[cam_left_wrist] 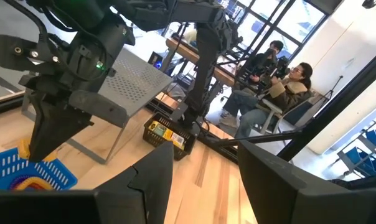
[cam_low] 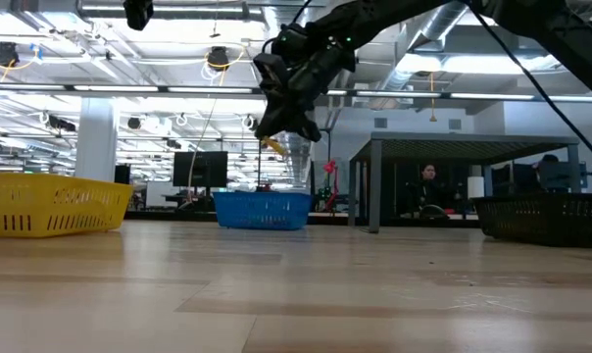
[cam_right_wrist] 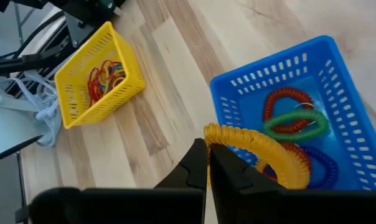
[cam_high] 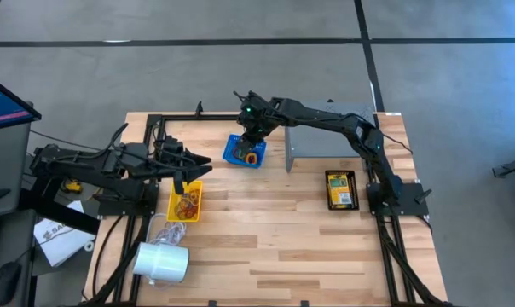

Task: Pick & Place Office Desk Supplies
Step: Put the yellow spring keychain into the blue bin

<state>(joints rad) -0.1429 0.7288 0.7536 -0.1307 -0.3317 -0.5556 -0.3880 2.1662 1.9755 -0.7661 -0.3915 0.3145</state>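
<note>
1. The left gripper [cam_high: 186,182] is held level, high above the table, jaws apart and empty. The rubber bands [cam_high: 188,206] lie in the yellow basket, below and to one side of its fingers, so a careless descent could nudge the light basket.
2. The right gripper [cam_right_wrist: 208,163] hovers above the blue basket [cam_right_wrist: 238,81], jaws pinched together on one end of a yellow coil band [cam_right_wrist: 263,149]. The rest of the coil arcs out to one side of the fingertips.
3. The grip catches only the coil's end. A quick swing could let the springy loop slip free, or it could snag the basket's rim.
4. The red, green and blue coils [cam_right_wrist: 295,121] lie in the blue basket below the jaws, untouched.
5. The crayon box [cam_high: 341,188] sits in a black tray [cam_high: 326,183], well apart from both grippers.
</note>
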